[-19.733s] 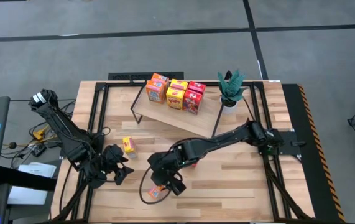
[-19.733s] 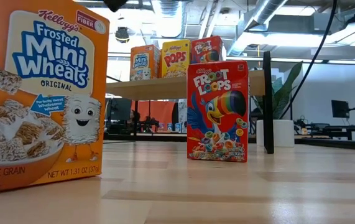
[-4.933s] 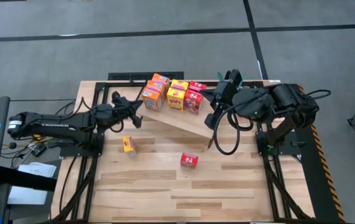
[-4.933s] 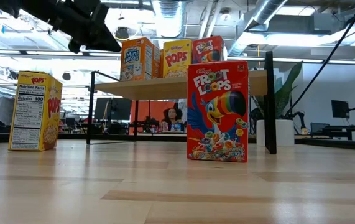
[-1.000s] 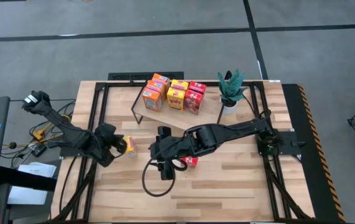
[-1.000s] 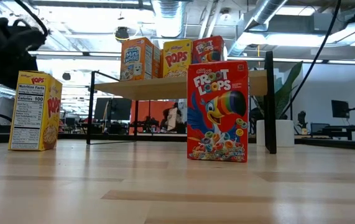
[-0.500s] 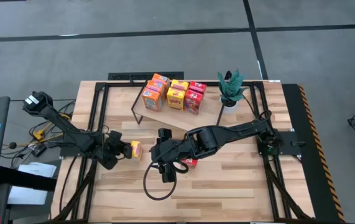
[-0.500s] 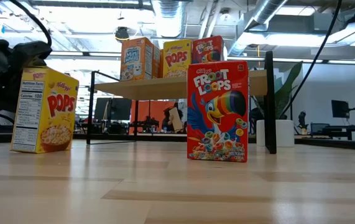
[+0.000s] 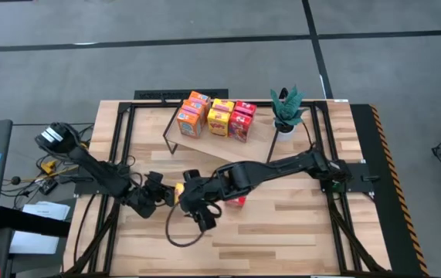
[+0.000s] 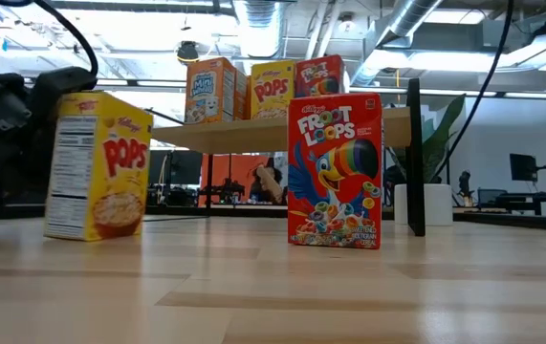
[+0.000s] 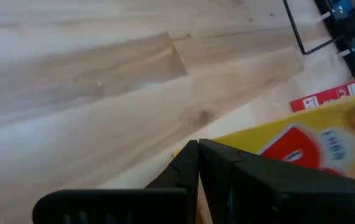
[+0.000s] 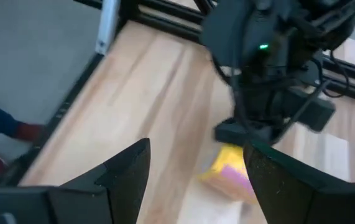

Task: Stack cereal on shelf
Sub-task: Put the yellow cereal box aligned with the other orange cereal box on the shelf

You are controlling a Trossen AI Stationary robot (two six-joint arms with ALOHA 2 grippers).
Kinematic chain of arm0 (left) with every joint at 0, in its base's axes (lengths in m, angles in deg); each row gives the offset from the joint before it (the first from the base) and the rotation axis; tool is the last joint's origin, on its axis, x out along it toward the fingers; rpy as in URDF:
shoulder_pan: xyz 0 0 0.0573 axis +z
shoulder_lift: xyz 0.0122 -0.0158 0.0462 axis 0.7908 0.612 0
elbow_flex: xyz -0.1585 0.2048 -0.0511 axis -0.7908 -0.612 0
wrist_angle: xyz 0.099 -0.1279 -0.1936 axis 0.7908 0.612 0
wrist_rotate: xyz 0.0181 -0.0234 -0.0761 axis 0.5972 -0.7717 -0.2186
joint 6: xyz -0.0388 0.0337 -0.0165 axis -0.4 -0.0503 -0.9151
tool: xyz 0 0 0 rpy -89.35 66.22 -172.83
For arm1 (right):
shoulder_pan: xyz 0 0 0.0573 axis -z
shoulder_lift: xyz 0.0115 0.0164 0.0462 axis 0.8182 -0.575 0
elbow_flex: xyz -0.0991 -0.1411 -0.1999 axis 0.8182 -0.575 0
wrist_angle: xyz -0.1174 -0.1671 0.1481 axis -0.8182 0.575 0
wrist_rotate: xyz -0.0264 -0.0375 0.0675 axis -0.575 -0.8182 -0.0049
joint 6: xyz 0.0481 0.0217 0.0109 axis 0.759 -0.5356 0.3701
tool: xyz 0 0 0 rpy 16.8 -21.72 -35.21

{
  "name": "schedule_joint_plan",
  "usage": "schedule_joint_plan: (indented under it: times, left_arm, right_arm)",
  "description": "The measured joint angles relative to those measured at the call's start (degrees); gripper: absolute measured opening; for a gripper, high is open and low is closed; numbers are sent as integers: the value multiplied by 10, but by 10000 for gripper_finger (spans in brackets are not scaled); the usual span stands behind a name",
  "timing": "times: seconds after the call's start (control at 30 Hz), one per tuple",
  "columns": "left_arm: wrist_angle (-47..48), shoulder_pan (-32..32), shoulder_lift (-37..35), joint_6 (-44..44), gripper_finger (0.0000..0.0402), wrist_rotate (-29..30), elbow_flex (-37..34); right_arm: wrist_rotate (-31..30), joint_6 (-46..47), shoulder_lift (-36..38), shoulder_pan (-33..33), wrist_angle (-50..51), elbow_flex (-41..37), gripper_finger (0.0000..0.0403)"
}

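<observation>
A yellow Pops cereal box (image 9: 180,191) (image 10: 100,164) stands upright on its base on the wooden tabletop. My left gripper (image 9: 158,195) (image 11: 198,149) is shut and sits against the box's back. My right gripper (image 12: 193,165) (image 9: 194,203) hangs open just right of and above that box (image 12: 230,174), touching nothing. A red Froot Loops box (image 10: 335,172) (image 9: 237,201) stands upright on the table behind my right arm. Several cereal boxes (image 9: 216,116) stand on the shelf (image 9: 228,150). My left gripper pushes the yellow box with its shut fingertips (image 11: 193,155), which meet the box's back panel about halfway up. The fingers come from the table's left, slanting down. The box stays upright with its base on the table.
A potted plant (image 9: 286,112) stands at the shelf's right end. Black frame rails (image 9: 120,154) run along the table's left and right sides. A loop of my right arm's cable (image 9: 175,235) hangs over the near boards.
My left gripper, now shut, has sunk and gone toward the table's right, pushing the yellow box. The box has slid right and a little nearer and turned, so its front now faces the near edge. My right gripper has gone up and leftward toward it.
</observation>
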Motion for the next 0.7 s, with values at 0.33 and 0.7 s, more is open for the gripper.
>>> schedule_joint_plan:
  times: [0.33,0.7]
  left_arm:
    - [-172,0,125,58,0,16,5]
    - [-172,10,101,105,0,-17,12]
  right_arm:
    - [1,-100,-7,24,20,0,335]
    - [52,-182,-17,44,55,0,330]
